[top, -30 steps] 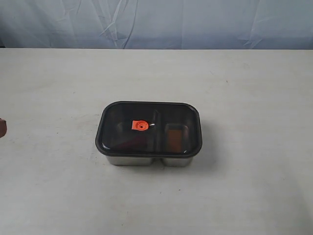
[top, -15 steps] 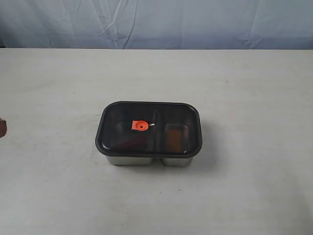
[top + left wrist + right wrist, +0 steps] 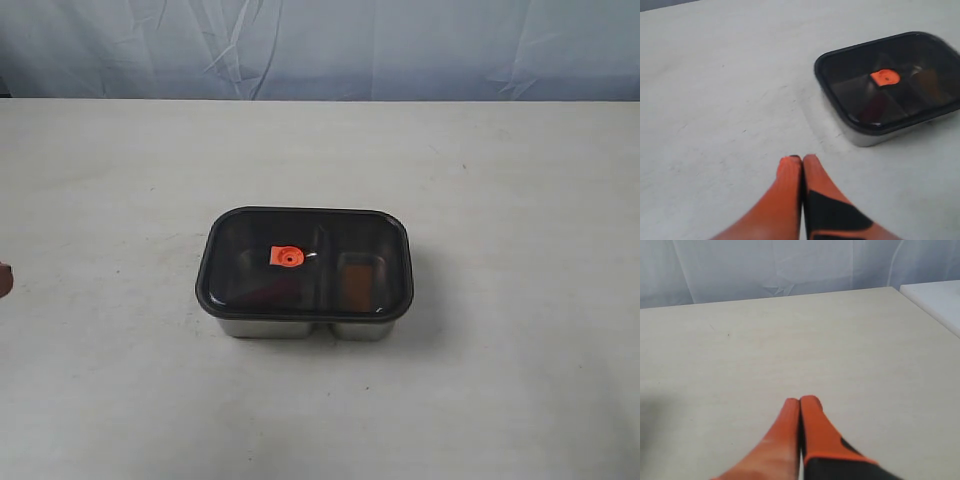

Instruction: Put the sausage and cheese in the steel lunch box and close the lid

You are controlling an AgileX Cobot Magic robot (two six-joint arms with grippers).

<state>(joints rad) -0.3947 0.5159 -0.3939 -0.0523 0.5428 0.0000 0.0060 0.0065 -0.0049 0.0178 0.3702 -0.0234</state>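
The steel lunch box stands mid-table with the dark translucent lid seated on it, orange tab on top. Through the lid a dim reddish shape, the sausage, lies in the left compartment, and a brownish-orange block, the cheese, lies in the right one. My left gripper is shut and empty, well short of the box; only its tip shows at the exterior view's left edge. My right gripper is shut and empty over bare table, out of the exterior view.
The pale table runs to a blue-grey cloth backdrop. In the right wrist view, a white surface adjoins the table's far corner.
The left gripper's tip has slid lower and further off the left edge of the exterior view. The box and lid have not moved.
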